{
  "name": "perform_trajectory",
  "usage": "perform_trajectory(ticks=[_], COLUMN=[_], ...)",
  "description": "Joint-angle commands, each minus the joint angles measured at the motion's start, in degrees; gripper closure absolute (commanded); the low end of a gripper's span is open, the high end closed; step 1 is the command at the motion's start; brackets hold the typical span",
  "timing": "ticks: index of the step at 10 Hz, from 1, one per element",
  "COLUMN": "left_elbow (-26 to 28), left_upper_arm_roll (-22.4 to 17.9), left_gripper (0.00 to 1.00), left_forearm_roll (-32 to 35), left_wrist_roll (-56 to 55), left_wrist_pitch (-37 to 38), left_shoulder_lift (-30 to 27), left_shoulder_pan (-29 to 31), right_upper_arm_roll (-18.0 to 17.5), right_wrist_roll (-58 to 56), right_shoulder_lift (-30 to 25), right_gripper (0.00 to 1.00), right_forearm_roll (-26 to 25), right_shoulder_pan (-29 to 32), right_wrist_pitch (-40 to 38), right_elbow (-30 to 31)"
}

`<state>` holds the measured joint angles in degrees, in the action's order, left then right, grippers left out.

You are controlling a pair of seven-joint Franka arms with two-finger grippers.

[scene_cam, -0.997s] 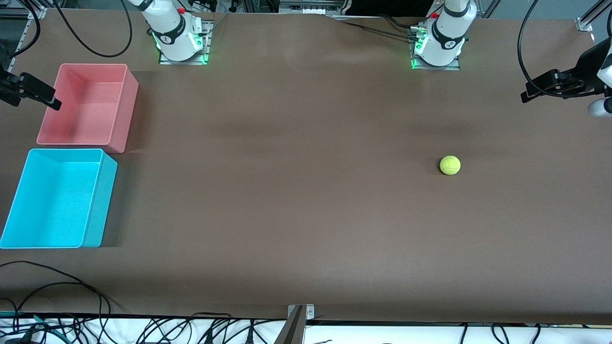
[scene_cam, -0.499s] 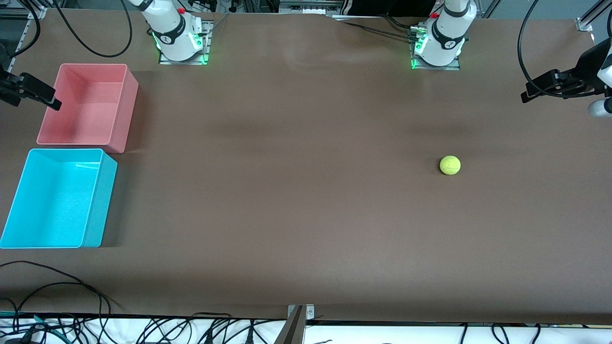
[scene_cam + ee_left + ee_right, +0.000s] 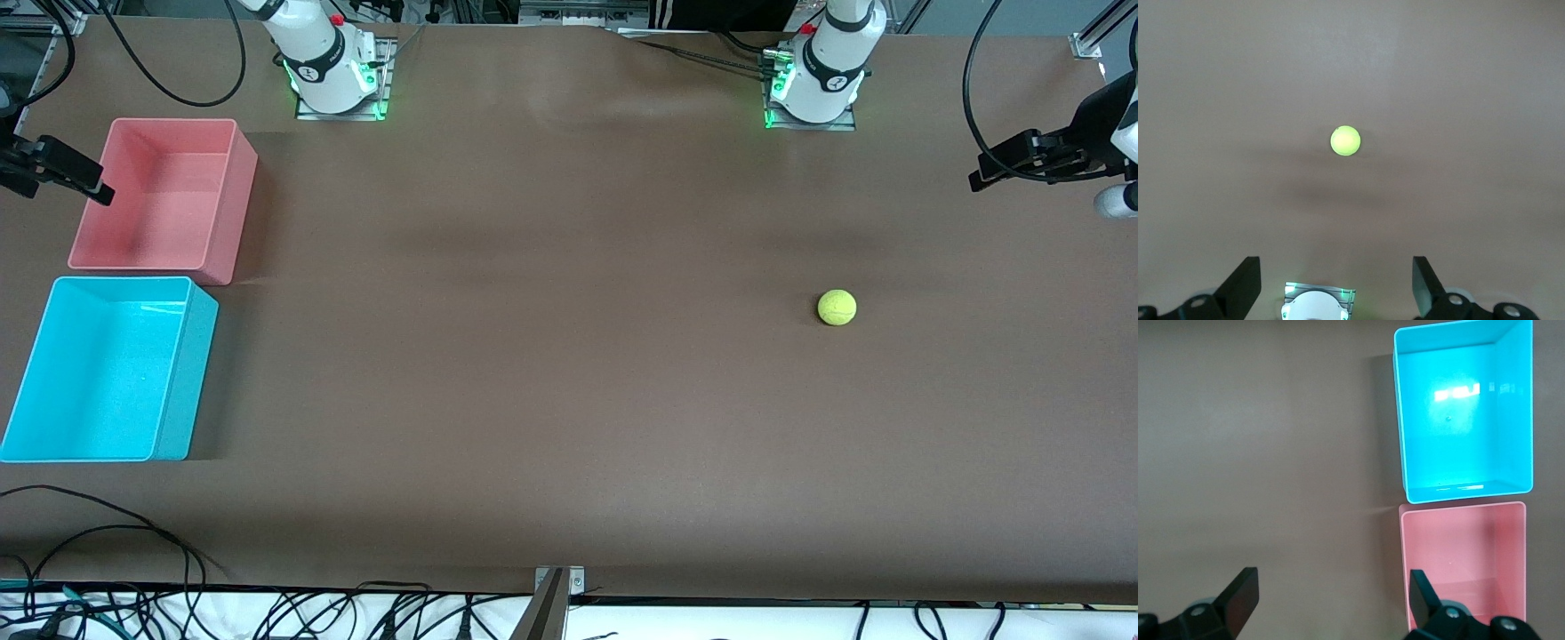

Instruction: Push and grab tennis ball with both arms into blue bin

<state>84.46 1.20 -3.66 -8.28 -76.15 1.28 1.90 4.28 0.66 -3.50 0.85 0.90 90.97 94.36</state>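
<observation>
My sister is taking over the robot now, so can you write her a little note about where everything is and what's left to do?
Left gripper: open, empty, high over the table with the tennis ball in its wrist view.
Right gripper: open, empty, high up near the pink bin.
The ball sits alone on the table toward the left arm's end.
The blue bin stands empty at the right arm's end, nearer the front camera than the pink bin.
Done: nothing.
Left: push the ball across, grab it, drop it in the blue bin.
</observation>
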Motion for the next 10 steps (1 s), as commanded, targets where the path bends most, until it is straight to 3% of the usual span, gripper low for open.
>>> perform_trajectory(ticks=[1,10], left_elbow=[0.2,-0.6], left_upper_arm_roll=[-0.2,0.0], left_gripper=[0.0,0.0], left_forearm_roll=[-0.1,0.8], left_wrist_roll=[0.6,0.6], left_wrist_pitch=[0.0,-0.1], left_shoulder_lift=[-0.1,0.7], left_shoulder_pan=[0.4,-0.2], right_upper_arm_roll=[-0.4,-0.4], right_wrist_roll=[-0.5,-0.8], right_shoulder_lift=[-0.1,-0.1], right_gripper=[0.0,0.0], right_forearm_roll=[0.6,0.7], right_shoulder_pan=[0.9,0.9], right_wrist_pitch=[-0.8,-0.9], right_elbow=[-0.3,-0.1])
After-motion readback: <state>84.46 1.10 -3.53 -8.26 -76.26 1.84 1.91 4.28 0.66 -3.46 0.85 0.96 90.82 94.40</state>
